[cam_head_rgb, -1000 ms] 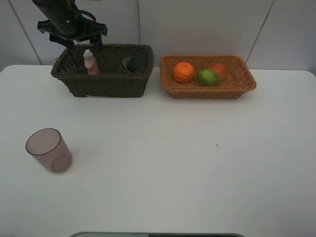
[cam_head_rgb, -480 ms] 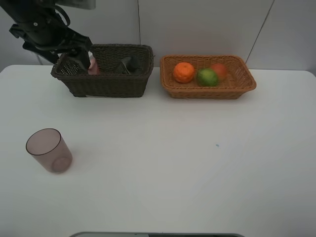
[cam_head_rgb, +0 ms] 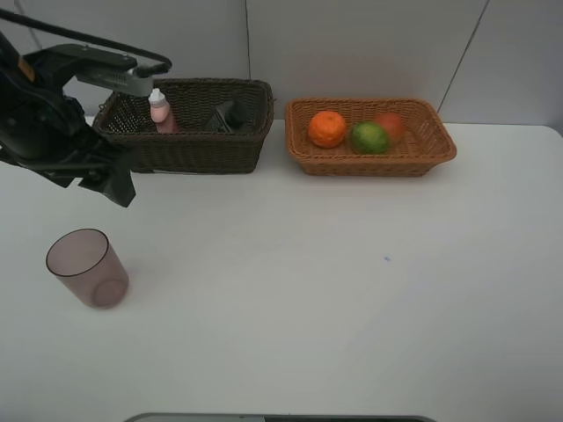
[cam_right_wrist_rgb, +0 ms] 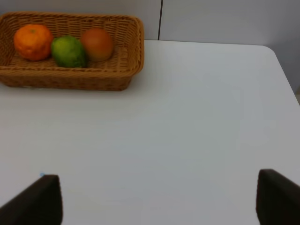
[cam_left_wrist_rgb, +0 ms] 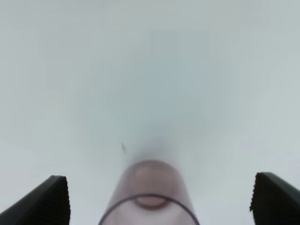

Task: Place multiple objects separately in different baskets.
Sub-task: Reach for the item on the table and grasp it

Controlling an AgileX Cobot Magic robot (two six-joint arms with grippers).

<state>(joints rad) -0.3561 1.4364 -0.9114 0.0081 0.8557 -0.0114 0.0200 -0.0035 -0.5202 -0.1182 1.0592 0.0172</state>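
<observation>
A: Where's everything sitting?

B: Orange (cam_head_rgb: 327, 128), green fruit (cam_head_rgb: 369, 137) and peach (cam_head_rgb: 391, 126) are all in the tan basket (cam_head_rgb: 440, 149). Pink bottle (cam_head_rgb: 159, 110) and grey bottle (cam_head_rgb: 230, 114) are in the dark basket (cam_head_rgb: 202, 151). Only the cup (cam_head_rgb: 86, 267) is out, upright on the tabletop (cam_head_rgb: 352, 290), front left, well apart from both baskets.

A: Pincers?

B: Left pincer (cam_left_wrist_rgb: 159, 199) is wide open, empty, with the cup (cam_left_wrist_rgb: 149, 197) centred between its tips in the wrist view. From the high view the left arm (cam_head_rgb: 53, 132) hangs between the dark basket and the cup, not touching either. Right pincer (cam_right_wrist_rgb: 157, 199) has its tips spread, nothing between them, only bare tabletop; the right arm is out of the high view.

A: Step?

B: Looks like the approach to grab the cup, the last item, probably headed for the dark basket.

A: What can go wrong?

B: The cup is light and thin-walled, so one tip landing first would likely tip or slide it. Coming in too low could clip the rim (cam_left_wrist_rgb: 147, 206) and knock it over. A hard squeeze could deform it or pop it out. Then the drop: the dark basket already holds two bottles, so the cup could topple the pink bottle or catch on the wall.
</observation>
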